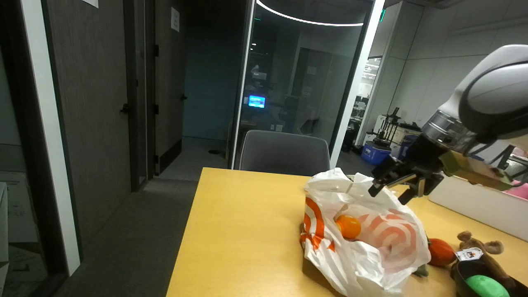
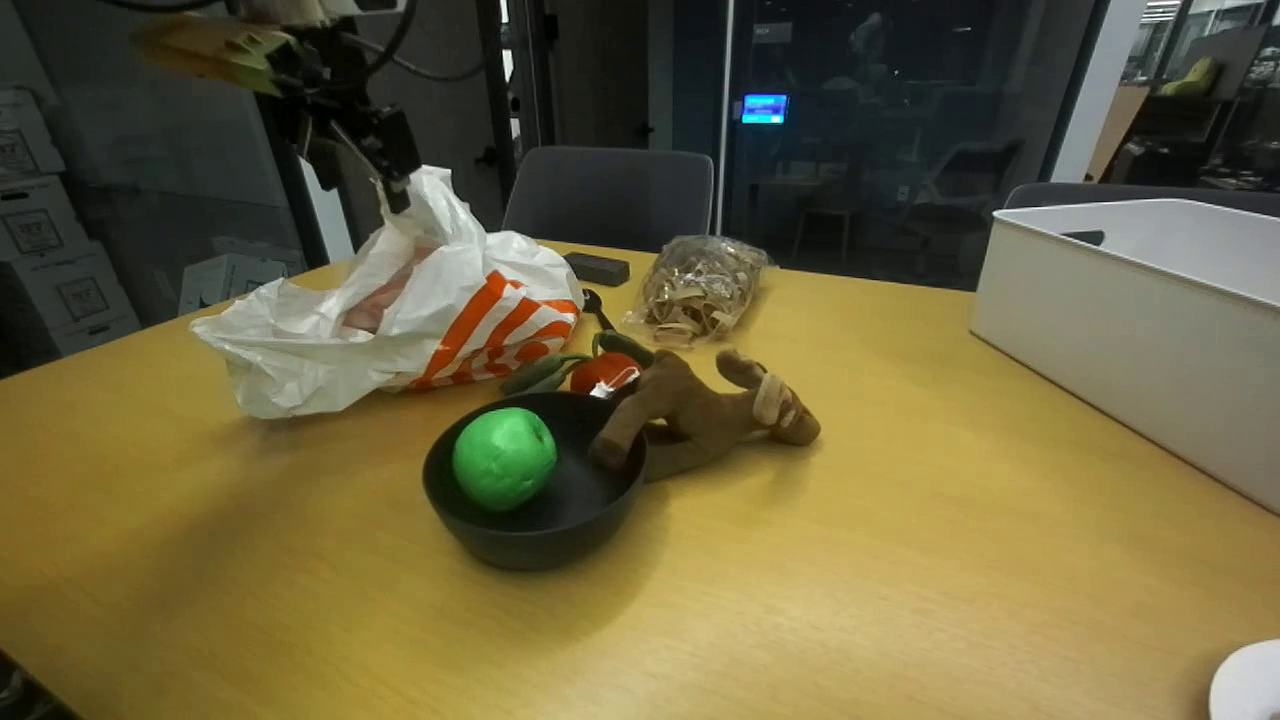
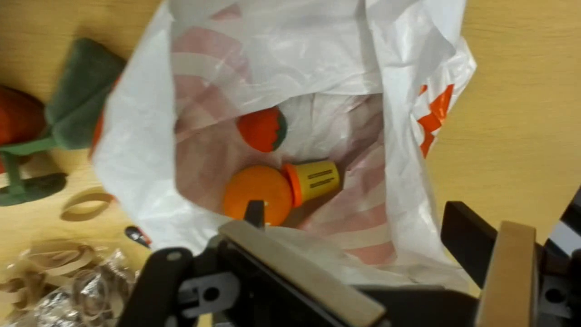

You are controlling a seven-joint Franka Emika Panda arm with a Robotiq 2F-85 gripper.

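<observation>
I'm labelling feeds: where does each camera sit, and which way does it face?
An exterior view: higher than the table, facing the open bag and chair; arm and gripper at the right.
An exterior view: higher than the table, facing past the black bowl to a blue screen; gripper upper left.
Wrist view: on the arm, looking down into the bag; open fingers along the bottom.
Both exterior views share the bag and bowl.

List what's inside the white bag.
Inside the white bag, the wrist view shows a round orange object, a yellow container and a red-and-green item. Folds and the gripper hide part of the interior; can't tell what's there.
</observation>
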